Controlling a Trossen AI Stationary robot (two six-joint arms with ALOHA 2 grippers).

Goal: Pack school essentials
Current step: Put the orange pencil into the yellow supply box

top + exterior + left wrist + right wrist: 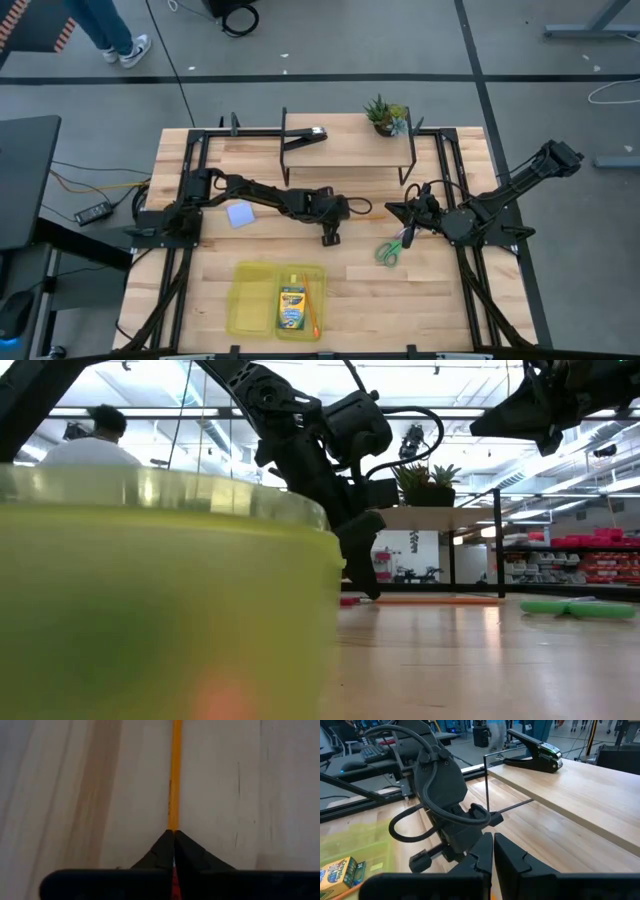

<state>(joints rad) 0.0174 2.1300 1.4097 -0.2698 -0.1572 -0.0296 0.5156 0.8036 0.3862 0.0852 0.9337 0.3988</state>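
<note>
Left gripper (pixel 331 236) is seen lowered to the table (pixel 420 290) near its centre, fingers pressed together on the end of an orange pencil (pixel 173 775) that lies flat on the wood. From the left wrist view, the pencil is shown running straight out from between the closed fingertips (pixel 159 851). Right gripper (pixel 393 210) is held above the table on the right side, its fingers brought together with nothing between them, just far of the green-handled scissors (pixel 391 248), which lie flat on the wood. A pale bluish-white block (pixel 239 214) is found left of centre, beside the left arm. Close to the near edge, a yellow-green tray (pixel 250 300) is placed, with a crayon box (pixel 292 307) and a second orange pencil (pixel 312 310) lying inside it. At the far side a raised wooden shelf (pixel 345 146) is seen, with a black clip-like tool (pixel 534 753) on it and a small potted plant (pixel 385 115) at its right end.
</note>
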